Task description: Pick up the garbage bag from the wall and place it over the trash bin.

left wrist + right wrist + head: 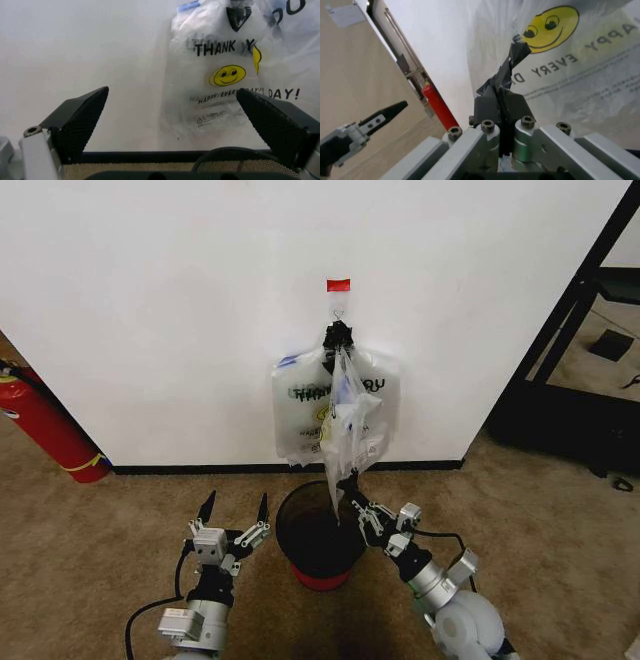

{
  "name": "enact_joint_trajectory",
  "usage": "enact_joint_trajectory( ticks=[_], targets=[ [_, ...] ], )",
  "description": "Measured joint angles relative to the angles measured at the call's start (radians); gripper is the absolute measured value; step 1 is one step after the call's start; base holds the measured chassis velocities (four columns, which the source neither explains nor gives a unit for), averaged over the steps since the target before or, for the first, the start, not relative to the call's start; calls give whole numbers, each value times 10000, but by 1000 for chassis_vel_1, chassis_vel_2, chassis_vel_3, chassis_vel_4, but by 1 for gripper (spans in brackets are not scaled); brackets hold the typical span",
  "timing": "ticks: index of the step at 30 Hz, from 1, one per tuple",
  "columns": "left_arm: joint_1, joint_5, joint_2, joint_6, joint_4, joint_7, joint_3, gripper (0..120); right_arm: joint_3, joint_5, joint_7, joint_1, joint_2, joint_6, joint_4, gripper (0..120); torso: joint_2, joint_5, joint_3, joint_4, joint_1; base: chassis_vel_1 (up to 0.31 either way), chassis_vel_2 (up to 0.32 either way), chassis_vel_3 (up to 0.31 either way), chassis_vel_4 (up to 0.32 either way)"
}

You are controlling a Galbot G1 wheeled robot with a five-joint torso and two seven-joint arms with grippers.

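Garbage bag [345, 415] hangs down in a thin, scrunched strip in the head view. Its top is up by the metal hook [339, 310] on the white wall [150, 300], just under a small red tape patch [339, 284]. Behind it, flat on the wall, hangs a bundle of "THANK YOU" bags [300, 405] held by a black tie [338, 335]. The bottom end of the garbage bag reaches down over the black trash bin [318, 537], which stands on the carpet [90, 530] near the wall. The right hand [349, 485] is up above the far rim of the bin, pinched tight on the low end of the bag. The left hand [235, 508] waits beside the bin with its 2 fingers spread wide and nothing in them. A red fire extinguisher [45, 425] stands far off on the left side.

In the left wrist view, the left hand's 2 black pads [82, 118] stand wide apart. Past them is the wall with the bundle of bags [220, 75] and its yellow smiley face. The rim of the bin [225, 157] peeks up low down.

In the right wrist view, the right hand [501, 103] has its fingers pressed together on a thin fold of the bag. Behind it is the smiley print [550, 28]. The left hand [370, 122] and the fire extinguisher [440, 108] show farther off.
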Motion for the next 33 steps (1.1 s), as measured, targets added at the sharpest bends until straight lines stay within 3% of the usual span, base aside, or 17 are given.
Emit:
enact_joint_trajectory(
  ticks=[33],
  targets=[
    [-116, -59, 33, -29, 153, 4, 31, 100, 675, -1235, -895, -1187, 371, 960, -152, 0, 0, 0, 0, 0, 1, 0, 0, 0, 0]
  ],
)
